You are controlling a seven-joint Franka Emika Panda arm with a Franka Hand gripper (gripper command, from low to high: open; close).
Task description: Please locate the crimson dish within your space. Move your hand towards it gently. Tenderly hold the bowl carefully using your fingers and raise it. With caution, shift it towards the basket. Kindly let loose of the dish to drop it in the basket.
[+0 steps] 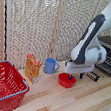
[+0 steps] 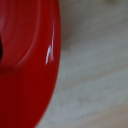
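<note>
The crimson dish is a small glossy red bowl on the wooden table, to the exterior view's right of the blue mug. My hand is low over the bowl's far right side. One dark finger reaches down inside the bowl and the other stands outside its rim, with a gap between them, so the gripper looks open astride the rim. In the wrist view the bowl fills the left part of the picture and a dark finger edge shows over it. The red wire basket stands at the exterior view's lower left, empty.
A blue mug and an orange carton stand between the bowl and the basket. A dark keyboard-like device sits at the exterior view's right. Wicker screens close off the back.
</note>
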